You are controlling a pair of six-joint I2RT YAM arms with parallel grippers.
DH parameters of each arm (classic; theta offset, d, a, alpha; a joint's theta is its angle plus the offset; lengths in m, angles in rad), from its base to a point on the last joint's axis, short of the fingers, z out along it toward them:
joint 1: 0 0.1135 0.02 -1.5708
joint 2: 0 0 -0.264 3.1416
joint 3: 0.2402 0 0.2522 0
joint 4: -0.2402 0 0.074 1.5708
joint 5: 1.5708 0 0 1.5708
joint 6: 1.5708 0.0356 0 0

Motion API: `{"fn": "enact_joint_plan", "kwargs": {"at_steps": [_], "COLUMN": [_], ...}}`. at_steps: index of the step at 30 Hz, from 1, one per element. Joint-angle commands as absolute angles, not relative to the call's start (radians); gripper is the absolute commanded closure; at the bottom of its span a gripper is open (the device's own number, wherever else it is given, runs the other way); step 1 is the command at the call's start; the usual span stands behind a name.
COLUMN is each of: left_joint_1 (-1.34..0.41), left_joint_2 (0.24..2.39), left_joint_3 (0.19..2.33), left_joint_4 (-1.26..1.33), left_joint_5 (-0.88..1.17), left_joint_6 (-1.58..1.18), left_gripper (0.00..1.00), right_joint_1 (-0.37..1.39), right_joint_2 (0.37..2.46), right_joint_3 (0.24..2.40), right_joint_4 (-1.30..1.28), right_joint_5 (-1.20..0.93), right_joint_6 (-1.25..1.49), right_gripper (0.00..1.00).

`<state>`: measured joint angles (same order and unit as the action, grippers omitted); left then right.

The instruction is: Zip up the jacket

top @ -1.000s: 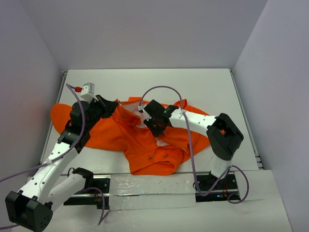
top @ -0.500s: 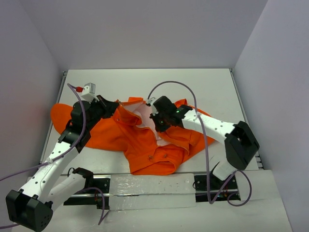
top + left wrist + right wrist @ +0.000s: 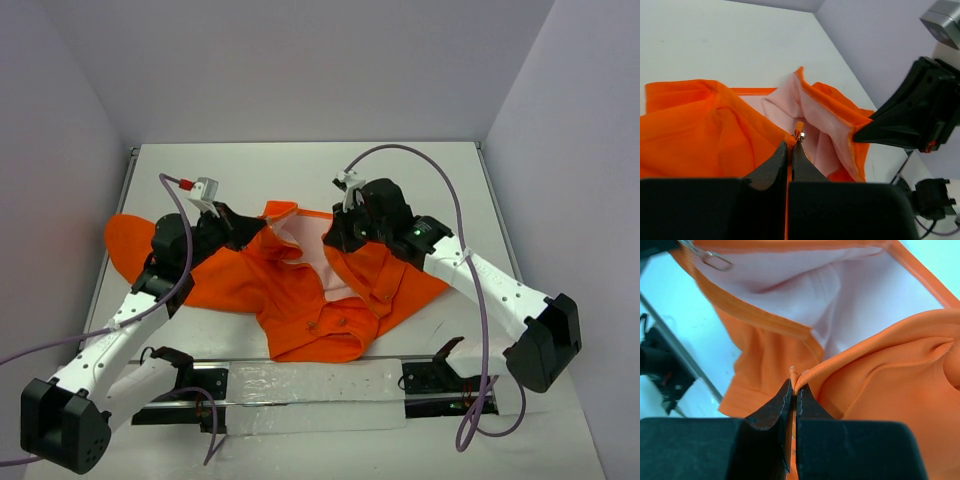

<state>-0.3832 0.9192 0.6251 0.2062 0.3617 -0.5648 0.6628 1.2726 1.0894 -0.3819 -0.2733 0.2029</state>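
Note:
The orange jacket (image 3: 300,300) lies on the white table, its front open at the top so the pale pink lining (image 3: 305,238) shows. My left gripper (image 3: 262,226) is shut on the jacket's left front edge near the collar; in the left wrist view (image 3: 790,145) the small metal zipper slider (image 3: 801,134) sits just beyond the fingertips. My right gripper (image 3: 336,242) is shut on the right front edge and holds it lifted; in the right wrist view (image 3: 794,386) a pinch of orange fabric (image 3: 880,370) sticks out between the fingertips. The zipper pull ring (image 3: 715,261) shows far off.
The table (image 3: 300,170) is walled by grey panels at the back and both sides. A sleeve (image 3: 125,240) spreads to the left table edge. A metal rail (image 3: 310,385) with the arm bases runs along the near edge.
My right gripper has moved up, pulling the right front edge with it. The opening is wider. My left gripper shifted slightly right.

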Motion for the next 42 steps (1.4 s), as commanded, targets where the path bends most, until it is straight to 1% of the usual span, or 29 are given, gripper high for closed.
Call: {"fn": "enact_joint_plan", "kwargs": {"at_steps": [1,5,17,28,42], "left_joint_1": [-0.379,-0.379,-0.379,-0.380,-0.380], "left_joint_2": [0.934,0.937,0.982,0.987,0.974], "left_joint_3": [0.613,0.607,0.635,0.651,0.666], "left_joint_4": [0.418,0.446,0.439,0.428,0.405], "left_joint_5": [0.567,0.647,0.745,0.762,0.776], "left_joint_6": [-0.574,-0.591,-0.588,-0.589,-0.581], "left_gripper": [1.00,1.00,1.00,1.00,1.00], "right_joint_1": [0.658,0.660,0.660,0.699,0.725], "right_joint_2": [1.300,1.300,1.310,1.363,1.407], "right_joint_3": [1.175,1.205,1.276,1.347,1.359], "right_joint_4": [-0.290,-0.281,-0.281,-0.334,-0.390], "right_joint_5": [-0.365,-0.387,-0.482,-0.507,-0.507], "right_joint_6": [0.214,0.196,0.123,0.071,0.021], "right_gripper": [1.00,1.00,1.00,1.00,1.00]}}
